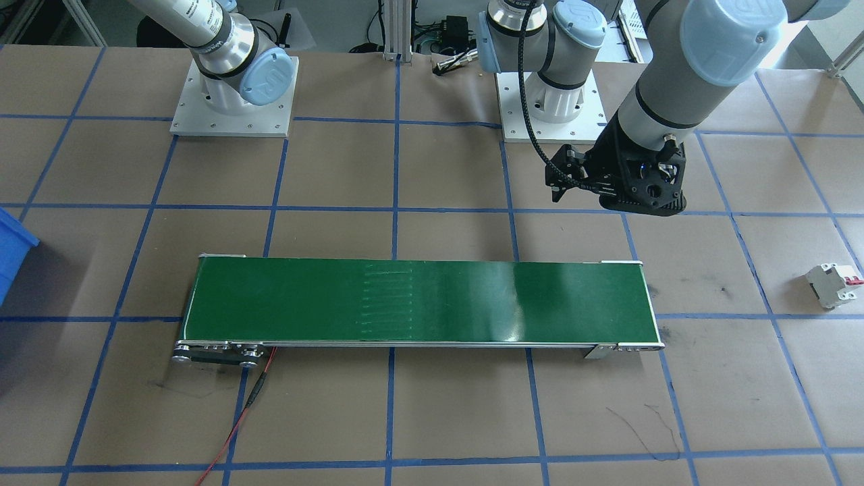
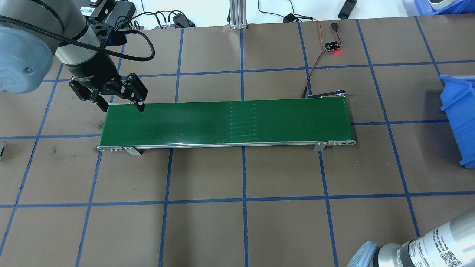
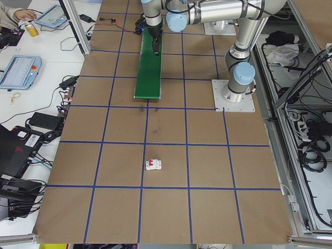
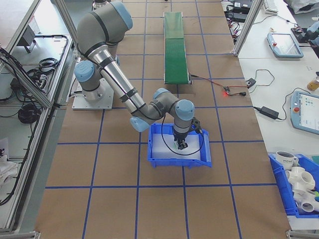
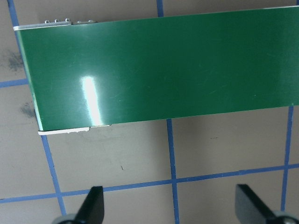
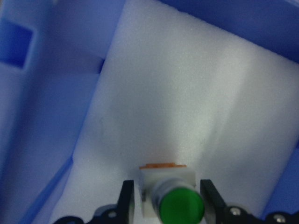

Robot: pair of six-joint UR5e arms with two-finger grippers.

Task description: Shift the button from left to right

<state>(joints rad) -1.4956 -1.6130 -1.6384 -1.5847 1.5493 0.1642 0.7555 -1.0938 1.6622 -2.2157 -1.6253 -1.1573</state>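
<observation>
The blue bin (image 4: 179,145) sits on the table past the end of the green conveyor belt (image 4: 175,40) on the robot's right side, and everything else is easiest placed from it. The right gripper (image 6: 166,200) is down inside the bin, over the white foam pad (image 6: 196,107) that lines its floor. Its 2 black fingers (image 6: 126,198) stand on either side of the button (image 6: 170,198), open around the white body; the round green cap faces the wrist camera and the orange-red base points down toward the foam. Whether the base touches the foam is hard to tell from here.

Well away from the bin, at the far end of the belt, the left gripper (image 2: 120,100) hangs above the table right at that end's corner with its fingers spread wide and nothing between them. In its own wrist camera the 2 fingertips (image 5: 93,203) show over the brown paper and blue tape lines, just beside the belt's edge.

Farther still from the bin, beyond the belt's far end, a white circuit breaker (image 1: 834,284) with a red tab lies alone on the table
</observation>
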